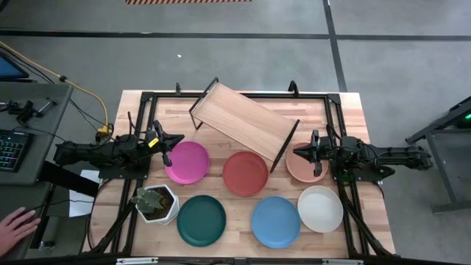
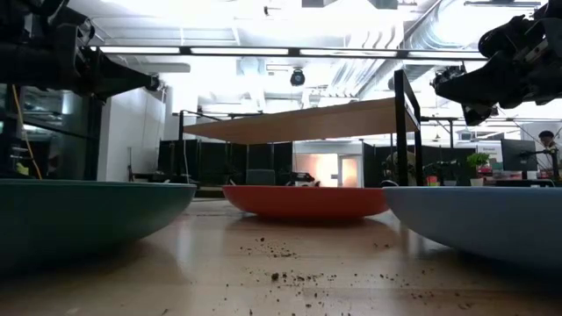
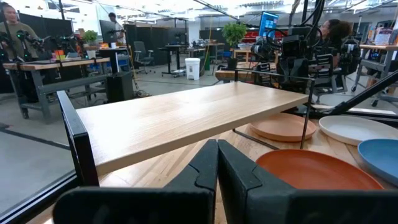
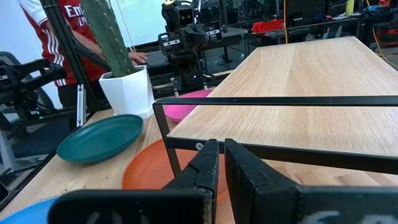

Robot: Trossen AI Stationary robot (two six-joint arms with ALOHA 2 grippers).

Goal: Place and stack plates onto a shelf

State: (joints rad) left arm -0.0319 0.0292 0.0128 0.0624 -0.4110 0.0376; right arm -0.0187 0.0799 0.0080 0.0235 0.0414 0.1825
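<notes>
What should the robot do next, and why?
Probably lower the left gripper onto the magenta plate and open it. All six plates lie on the table, the shelf holds none, and both sets of jaws look shut, holding nothing. The right gripper waits above the peach plate.

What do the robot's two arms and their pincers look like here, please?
Both arms are dark, nearly black, jointed and slim, seen from above. The left pincer carries a small yellow marking near its wrist; the right pincer shows none. Up close, each pincer's two fingers are matte black, broad and wedge-shaped.
</notes>
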